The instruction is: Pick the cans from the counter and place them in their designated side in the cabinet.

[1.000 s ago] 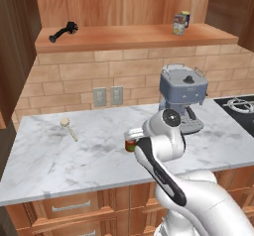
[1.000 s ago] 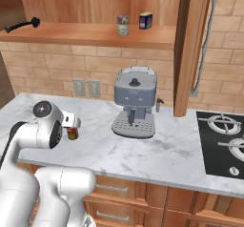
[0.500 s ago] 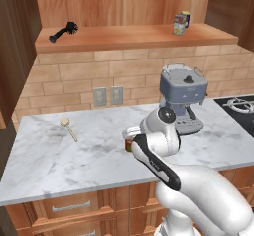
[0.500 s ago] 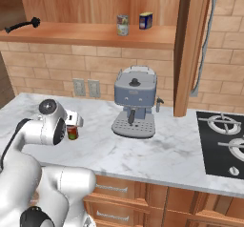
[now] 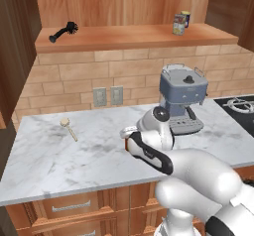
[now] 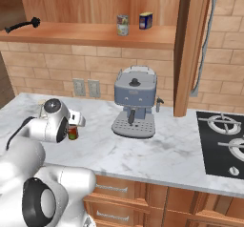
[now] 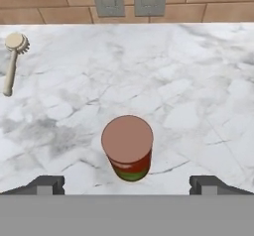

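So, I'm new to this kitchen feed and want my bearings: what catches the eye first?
The open pincer hovers over a small dark red can with a green band, standing upright on the white marble counter. Behind stands a blue-grey coffee machine. On the reddish-brown wooden cabinet shelf stand a silver can with a yellow-and-red label and a blue can.

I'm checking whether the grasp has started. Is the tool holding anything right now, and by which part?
Nothing is held. The tool is open above the dark red can, which stands on the counter beyond and below its fingertips, untouched.
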### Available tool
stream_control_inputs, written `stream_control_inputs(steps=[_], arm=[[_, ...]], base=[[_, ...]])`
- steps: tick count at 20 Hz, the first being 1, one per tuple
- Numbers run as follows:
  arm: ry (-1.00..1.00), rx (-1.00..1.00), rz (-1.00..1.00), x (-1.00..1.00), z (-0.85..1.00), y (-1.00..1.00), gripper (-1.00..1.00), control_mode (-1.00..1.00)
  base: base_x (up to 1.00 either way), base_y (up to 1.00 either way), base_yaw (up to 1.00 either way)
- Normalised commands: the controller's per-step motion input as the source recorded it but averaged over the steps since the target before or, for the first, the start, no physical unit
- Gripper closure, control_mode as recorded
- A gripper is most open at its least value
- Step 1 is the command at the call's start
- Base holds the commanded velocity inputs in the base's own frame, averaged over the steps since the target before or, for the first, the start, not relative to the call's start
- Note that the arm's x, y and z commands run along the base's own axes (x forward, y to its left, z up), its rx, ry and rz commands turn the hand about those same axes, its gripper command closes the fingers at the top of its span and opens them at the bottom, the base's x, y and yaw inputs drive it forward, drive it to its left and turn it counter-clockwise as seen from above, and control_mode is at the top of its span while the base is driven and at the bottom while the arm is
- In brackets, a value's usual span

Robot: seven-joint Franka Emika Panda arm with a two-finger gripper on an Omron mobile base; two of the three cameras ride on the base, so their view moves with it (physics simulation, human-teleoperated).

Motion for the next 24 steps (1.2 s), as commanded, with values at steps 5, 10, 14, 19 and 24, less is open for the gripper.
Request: stream_control_inputs(steps=[5,10,14,19,24], arm=[[0.02,0.0,0.0,0.21,-0.21,0.06,-1.0,-1.0],[0.02,0.0,0.0,0.17,-0.22,0.05,-1.0,-1.0],[0.01,0.0,0.0,0.14,-0.22,0.04,-1.0,-1.0],[0.0,0.0,0.0,0.14,-0.23,0.03,-1.0,-1.0],[0.0,0.0,0.0,0.17,-0.24,0.01,-1.0,-1.0]], base=[[0.0,0.0,0.0],[0.0,0.0,0.0],[0.0,0.0,0.0],[0.0,0.0,0.0],[0.0,0.0,0.0]])
